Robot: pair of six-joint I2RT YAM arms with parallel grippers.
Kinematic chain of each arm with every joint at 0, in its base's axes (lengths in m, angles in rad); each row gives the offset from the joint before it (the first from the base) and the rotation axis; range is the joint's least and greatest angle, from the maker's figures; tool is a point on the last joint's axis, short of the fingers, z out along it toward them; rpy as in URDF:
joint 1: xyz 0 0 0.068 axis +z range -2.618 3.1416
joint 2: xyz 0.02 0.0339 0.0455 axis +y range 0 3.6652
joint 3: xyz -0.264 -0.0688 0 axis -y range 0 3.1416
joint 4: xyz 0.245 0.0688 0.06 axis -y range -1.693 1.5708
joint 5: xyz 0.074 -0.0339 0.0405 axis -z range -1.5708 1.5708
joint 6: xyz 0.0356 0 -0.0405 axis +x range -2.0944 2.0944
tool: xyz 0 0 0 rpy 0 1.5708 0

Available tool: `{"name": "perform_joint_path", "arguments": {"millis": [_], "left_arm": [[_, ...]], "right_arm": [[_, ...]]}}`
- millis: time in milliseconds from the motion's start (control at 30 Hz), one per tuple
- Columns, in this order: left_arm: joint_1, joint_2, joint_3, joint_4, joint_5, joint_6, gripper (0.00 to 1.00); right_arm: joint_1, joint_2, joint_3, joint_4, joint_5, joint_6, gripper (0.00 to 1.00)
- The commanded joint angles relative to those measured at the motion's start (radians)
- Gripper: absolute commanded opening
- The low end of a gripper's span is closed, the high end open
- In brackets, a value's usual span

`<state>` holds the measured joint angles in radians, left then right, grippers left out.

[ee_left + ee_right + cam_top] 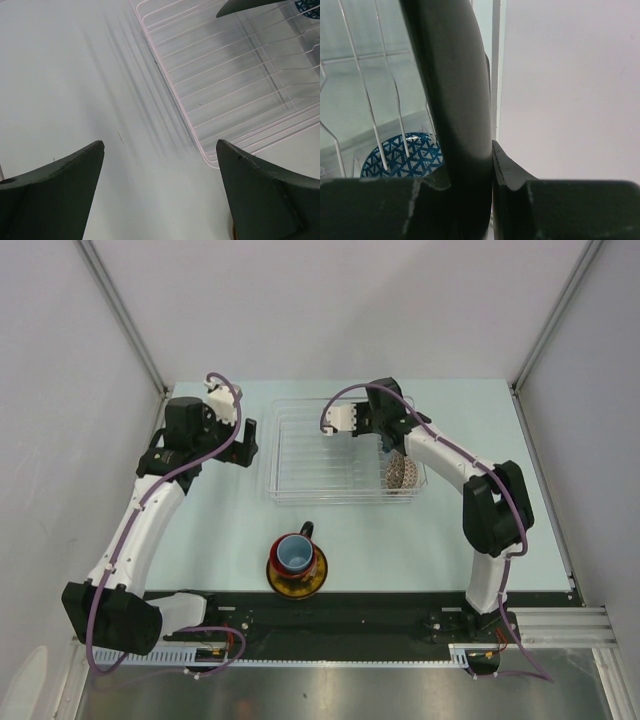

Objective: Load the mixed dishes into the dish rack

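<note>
Our right gripper (386, 438) pinches what we take for the square black plate (455, 100), edge-on over the dish rack (310, 455). We should lower it upright between the ribs (225, 75), clear of the small blue-patterned bowl (402, 155) just beneath the fingers. Our left gripper (160, 190) hangs spread and empty, and the plate's flowers and lower edge are hidden.

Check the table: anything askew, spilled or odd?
Nothing looks spilled or broken. One oddity: the black mug stands stacked on the saucer, outside the dish rack. The right pincer grips the black plate edge-up at the rack's right end.
</note>
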<state>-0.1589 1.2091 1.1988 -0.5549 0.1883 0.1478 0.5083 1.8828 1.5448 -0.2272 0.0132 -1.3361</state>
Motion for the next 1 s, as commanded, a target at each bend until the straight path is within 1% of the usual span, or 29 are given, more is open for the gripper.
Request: {"name": "perform_joint_path", "arguments": {"millis": [0, 100, 167, 267, 433, 667, 867, 967], "left_arm": [[0.012, 0.004, -0.008, 0.036, 0.019, -0.016, 1.00], [0.013, 0.007, -0.007, 0.035, 0.019, -0.014, 1.00], [0.013, 0.004, -0.007, 0.036, 0.022, -0.014, 1.00], [0.015, 0.006, -0.015, 0.036, 0.020, -0.014, 1.00], [0.016, 0.006, -0.027, 0.047, 0.026, -0.019, 1.00], [0.019, -0.005, -0.036, 0.046, 0.031, -0.019, 1.00], [0.025, -0.005, -0.038, 0.043, 0.036, -0.016, 1.00], [0.025, 0.000, -0.036, 0.042, 0.037, -0.014, 1.00]], "right_arm": [[-0.019, -0.011, 0.092, 0.215, -0.032, -0.028, 0.00], [-0.019, 0.012, 0.098, 0.216, -0.030, -0.048, 0.00], [-0.020, 0.024, 0.106, 0.255, -0.030, -0.040, 0.00], [-0.011, 0.024, 0.104, 0.249, -0.050, -0.040, 0.00], [0.013, 0.019, 0.100, 0.261, -0.056, -0.095, 0.00], [0.012, 0.055, 0.155, 0.266, -0.051, -0.164, 0.00], [-0.019, 0.075, 0.153, 0.296, -0.047, -0.259, 0.00], [-0.042, 0.070, 0.152, 0.307, -0.050, -0.276, 0.00]]}}
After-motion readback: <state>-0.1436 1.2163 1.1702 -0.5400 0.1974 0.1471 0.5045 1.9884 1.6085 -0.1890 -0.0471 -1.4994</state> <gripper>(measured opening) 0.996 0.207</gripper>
